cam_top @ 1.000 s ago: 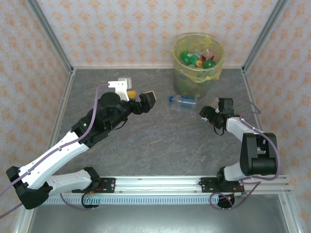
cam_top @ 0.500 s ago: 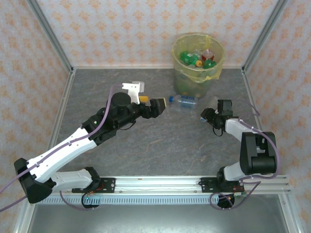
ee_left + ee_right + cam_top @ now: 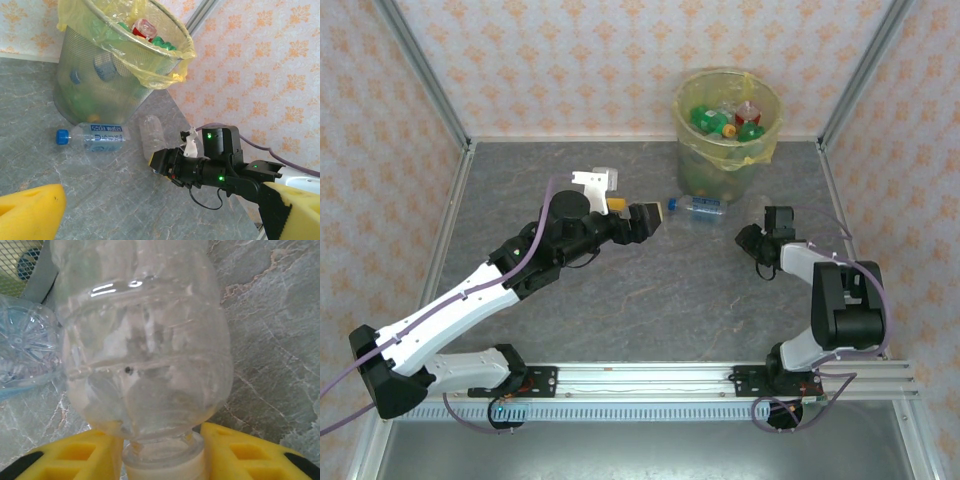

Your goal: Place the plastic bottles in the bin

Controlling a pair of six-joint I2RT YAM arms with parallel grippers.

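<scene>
Over the last second the left arm has swung in, bringing the left gripper (image 3: pixel 647 216), its pads spread wide and empty, near the blue-capped soda-water bottle (image 3: pixel 700 207). That bottle lies on its side at the foot of the bin (image 3: pixel 718 160), cap pointing left. The right gripper (image 3: pixel 750 240) has narrowed and pinches the neck of a clear unlabelled bottle (image 3: pixel 145 340), which lies flat with its base toward the bin.

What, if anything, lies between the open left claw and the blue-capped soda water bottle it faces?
Nothing visible. Only bare table separates the left claw from the soda water bottle at the foot of the bin. The clear bottle, its neck in the right claw, lies off to one side.
</scene>
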